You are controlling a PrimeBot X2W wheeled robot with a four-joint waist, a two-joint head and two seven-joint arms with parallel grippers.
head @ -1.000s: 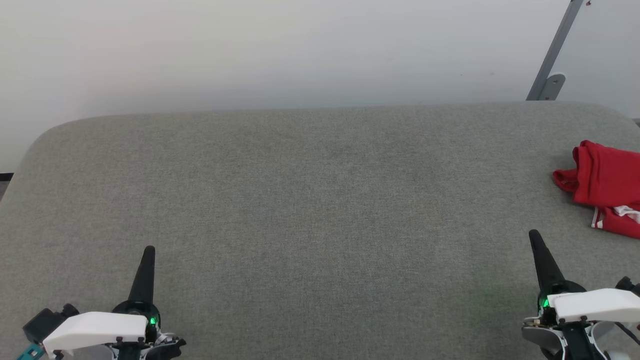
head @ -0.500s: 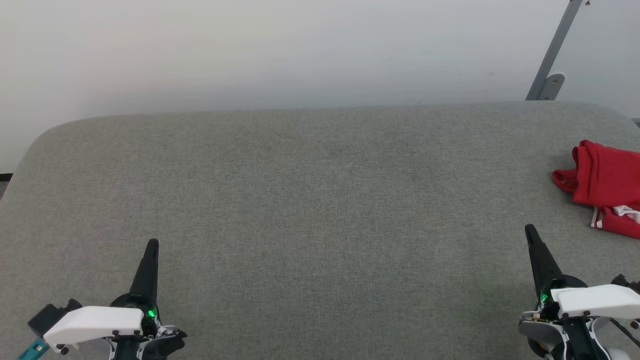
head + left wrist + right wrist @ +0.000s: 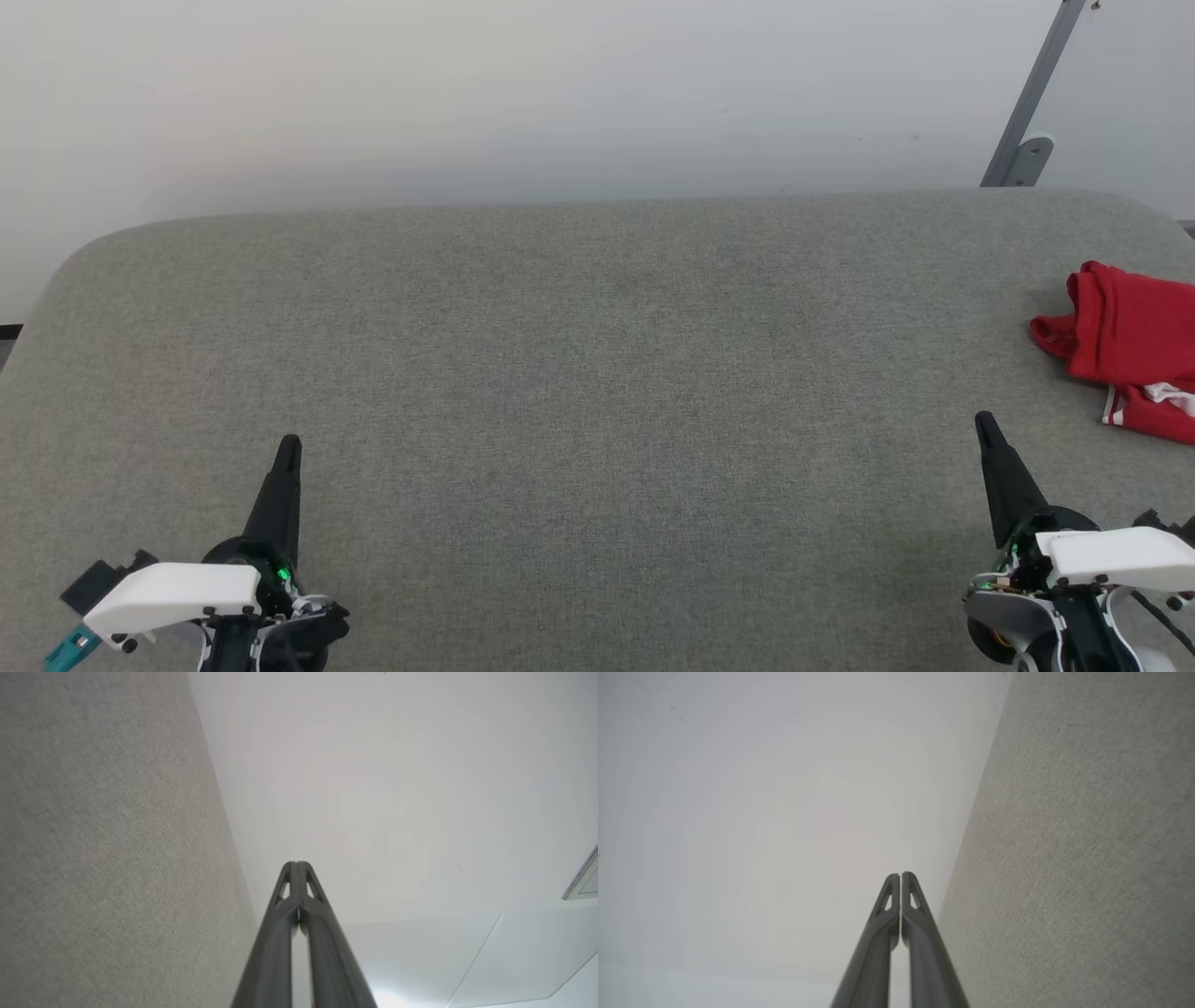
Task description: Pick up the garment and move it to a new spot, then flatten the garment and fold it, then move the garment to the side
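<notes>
shirt [image 3: 1125,336]: red, lying folded at the table's [image 3: 597,373] right edge, partly cut off by the head view's border; white bit and striped trim showing on its near side.
left gripper [image 3: 288,446]: sitting at the near left of the table, fingers pressed together, holding nothing, pointing toward the far wall [image 3: 467,93].
right gripper [image 3: 982,422]: sitting at the near right, fingers pressed together, empty; near the shirt but not touching it.
table top: grey fabric, stretching wide between both grippers.
background: grey metal bracket [image 3: 1027,154] leaning on the wall behind the far right corner.
</notes>
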